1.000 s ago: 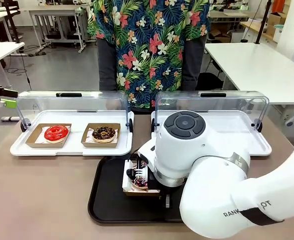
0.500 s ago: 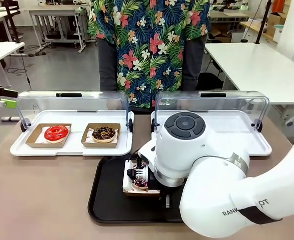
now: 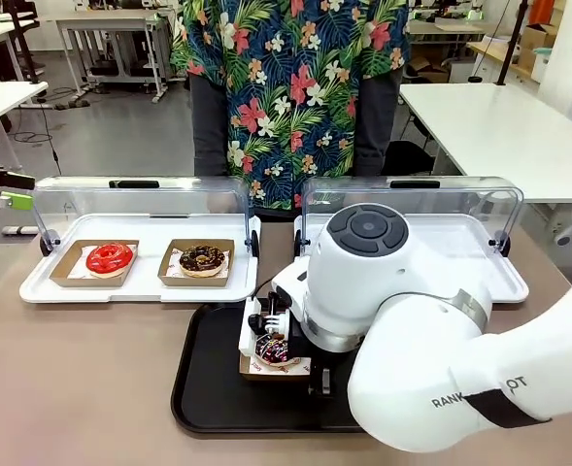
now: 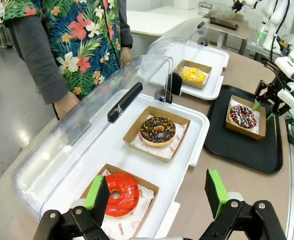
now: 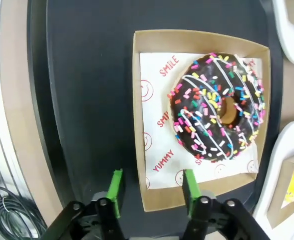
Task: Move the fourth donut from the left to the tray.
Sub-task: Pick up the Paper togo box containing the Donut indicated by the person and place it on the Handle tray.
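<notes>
The right gripper has just let go and lifted, its jaws open beside the cardboard holder, so the sprinkled chocolate donut now rests inside the black tray, near its centre.

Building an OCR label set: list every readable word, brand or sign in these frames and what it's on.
"SMILE" and "YUMMY", red print, with smiley faces: paper liner under the fourth donut.
"YUMMY", small: liner under the red donut.
"RANK…" then "…OT", middle hidden: right arm's casing.
Print on the crumb donut's liner: too small to read.
</notes>
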